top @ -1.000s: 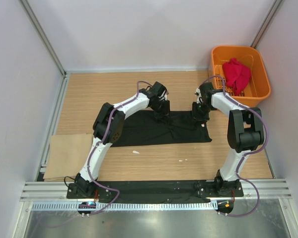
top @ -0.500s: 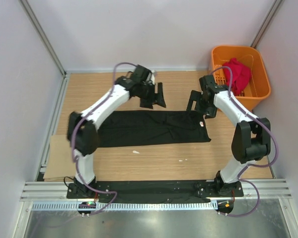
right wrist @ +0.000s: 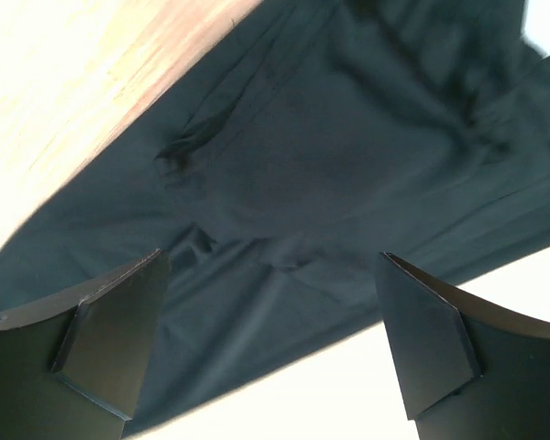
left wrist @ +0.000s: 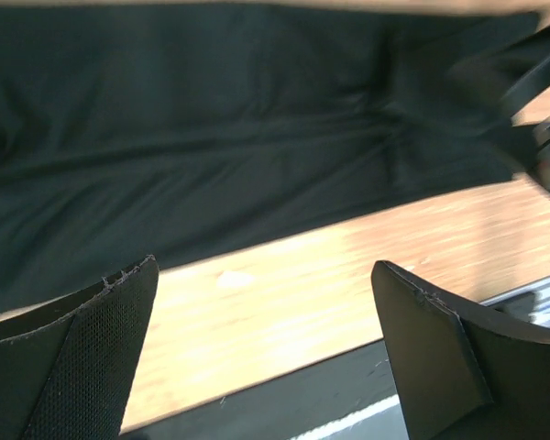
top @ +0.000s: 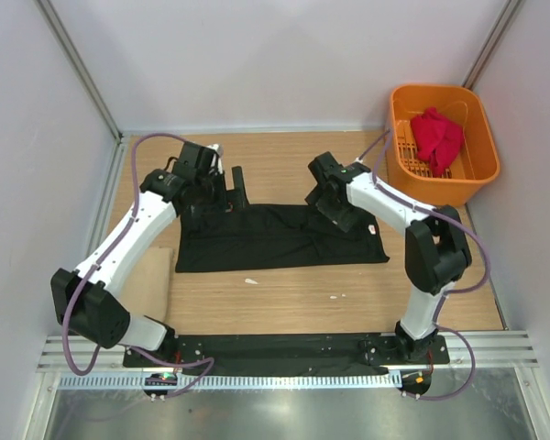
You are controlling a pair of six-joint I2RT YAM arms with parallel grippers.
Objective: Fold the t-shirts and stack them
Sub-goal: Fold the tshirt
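My left fingers (left wrist: 82,357) are spread wide and hold nothing. They are dark, flat and shaped like wedges, and one has a rough, net-like pad. Just past their tips I see pale wood, and then the edge of the black t-shirt (top: 284,240). My right fingers (right wrist: 101,339) are spread wide too, and they are also bare. Below them there is mostly dark cloth, soft and full of little folds and creases. Neither pair touches the cloth.

From above, the left fingers sit at the far left corner of the black t-shirt. The right fingers sit over its far edge, a little right of the middle. The shirt lies flat on the bench (top: 293,302) as one long, wide strip, with a bumpy patch near its right end.

The red t-shirt (top: 437,137) is bunched up in a lump inside the orange basket (top: 435,89). The basket is hard plastic with slots in it, and it stands at the far right corner, close to the black shirt. My left arm crosses over a flat tan cardboard sheet (top: 156,275) at the left side and hides part of it. A small white scrap (top: 250,280) lies on the wood just beside the shirt's near edge.
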